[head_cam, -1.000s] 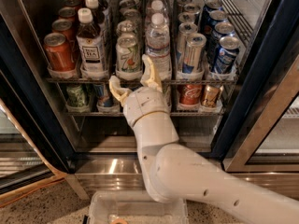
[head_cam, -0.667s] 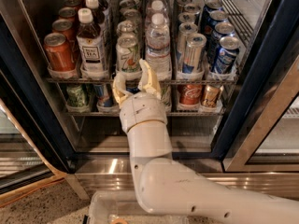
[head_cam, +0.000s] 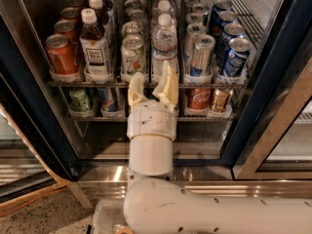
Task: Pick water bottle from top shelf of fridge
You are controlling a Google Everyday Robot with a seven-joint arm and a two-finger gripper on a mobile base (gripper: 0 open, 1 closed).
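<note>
The water bottle stands at the front of its lane on the top shelf of the fridge. A green-and-white can is close on its left and a tall silver can close on its right. The tool hovers just in front of the shelf edge with its fingers apart. It sits low, level with the foot of the bottle, and a little left of the bottle's centre line. The right finger overlaps the base of the bottle in the camera view, and the left finger is in front of the green-and-white can.

The step in hand looks like the final line-up before the grasp. To do it well, the tool probably needs to:

- shift a touch to the right and rise, so both fingers straddle the ribbed body above the shelf's front stop
- go straight in along the lane, because the gaps to the neighbouring cans look tight and a slanted approach could knock one over
- close on the firm middle of the bottle rather than near the cap, since thin plastic is likely to flex and slip
</note>
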